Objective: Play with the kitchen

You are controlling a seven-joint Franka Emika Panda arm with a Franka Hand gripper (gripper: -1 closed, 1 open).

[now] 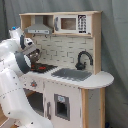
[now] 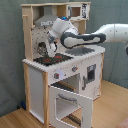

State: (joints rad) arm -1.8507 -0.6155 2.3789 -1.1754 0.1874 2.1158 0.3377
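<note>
The kitchen (image 2: 60, 65) is seen standing on a wooden floor (image 2: 112, 112) against a grey backdrop, filling the middle of both exterior views. The task is open-ended play, so progress can only be judged loosely: the arm is already engaged with the toy, and the oven door (image 2: 69, 102) is seen swung open in the second exterior view, which suggests some play has been had. The hand (image 2: 51, 48) is held low over the black-red hob (image 2: 51, 59), just above its surface, at the pegboard back under the range hood (image 2: 45, 21). Whether the fingers are spread or pressed together cannot be told, since they are seen only as a dark shape against the back panel; nothing can be made out between them.

As for containers, the grey sink (image 1: 71, 74) is set into the bench (image 1: 102, 79) beside the hob, under the black faucet (image 1: 83, 59), and appears to hold nothing. The oven cavity behind the open door is shadowed, and its contents, if any, are not shown. A microwave (image 1: 71, 23) is fitted into the upper shelf, its door closed. The sink, faucet and microwave are judged untouched so far and left for further play.
</note>
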